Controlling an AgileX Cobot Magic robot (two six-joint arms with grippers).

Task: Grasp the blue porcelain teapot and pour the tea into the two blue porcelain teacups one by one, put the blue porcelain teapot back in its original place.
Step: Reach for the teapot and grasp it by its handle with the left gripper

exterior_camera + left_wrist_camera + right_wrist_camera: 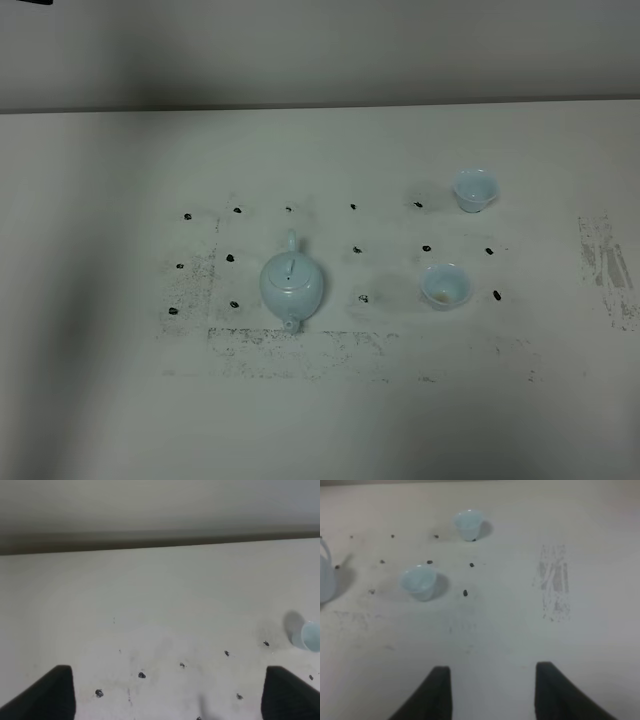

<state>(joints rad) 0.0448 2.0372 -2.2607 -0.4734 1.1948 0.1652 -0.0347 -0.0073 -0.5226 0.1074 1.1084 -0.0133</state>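
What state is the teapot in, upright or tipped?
Upright. The teapot sits on its base on the table, with its lid on top facing the high camera. Nothing is holding it.

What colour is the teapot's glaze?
The teapot is plain pale blue; exterior high view shows it best.

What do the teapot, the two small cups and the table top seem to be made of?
The teapot and the two cups look like glazed ceramic, probably porcelain: pale blue, smooth, softly glossy. The table looks like matte off-white laminate or painted board, scuffed, with black marks; I cannot tell which.
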